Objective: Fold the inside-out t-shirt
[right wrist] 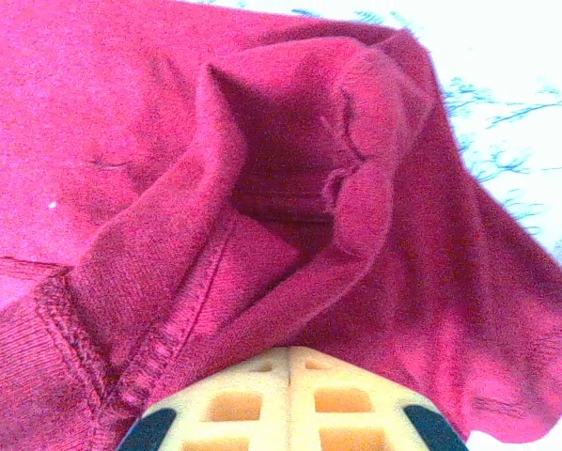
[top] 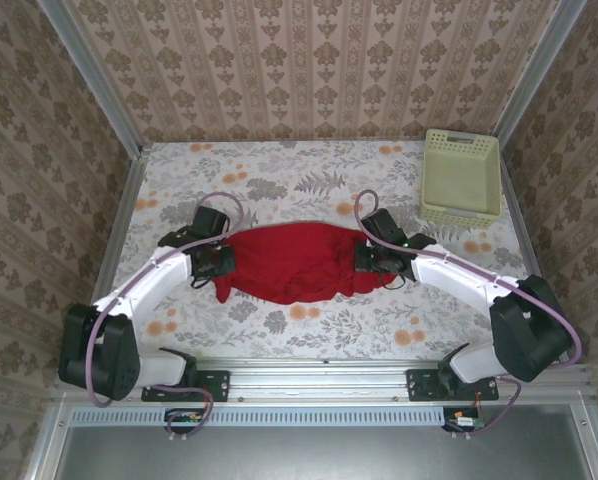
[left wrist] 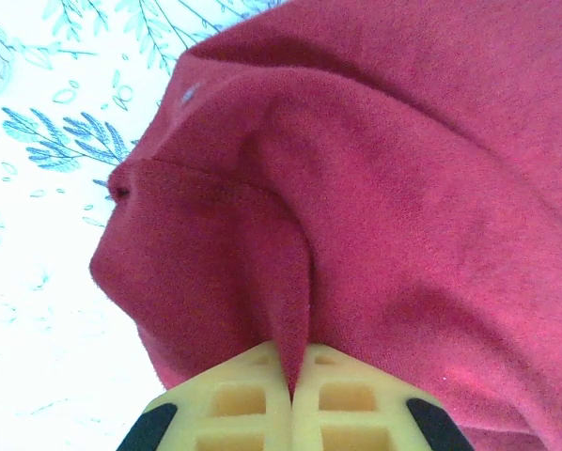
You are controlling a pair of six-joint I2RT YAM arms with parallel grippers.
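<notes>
The left arm (top: 144, 285) and the right arm (top: 474, 282) start at the front edge of the table (top: 279, 330) and reach in toward each other.

The left gripper (left wrist: 292, 399) has its yellow jaws squeezed tight together. A thin fold of the inside-out t-shirt (left wrist: 403, 188) is pinched between them. From that pinch the red cloth spreads away in front of the jaws and off to their right. To the left of the jaws is the white flowery table top.

The right gripper (right wrist: 288, 376) has its yellow jaws pressed tight too. A fold of the red shirt lies just beyond the spot where they meet. A thick stitched hem lies just left of these jaws.

From above, the shirt is bunched in a wide red heap between the two grippers, touching both.

Farther back, past the right gripper and well apart from it, a pale basket (top: 462, 177) sits by the far right corner. Patterned walls (top: 309, 70) stand behind.
</notes>
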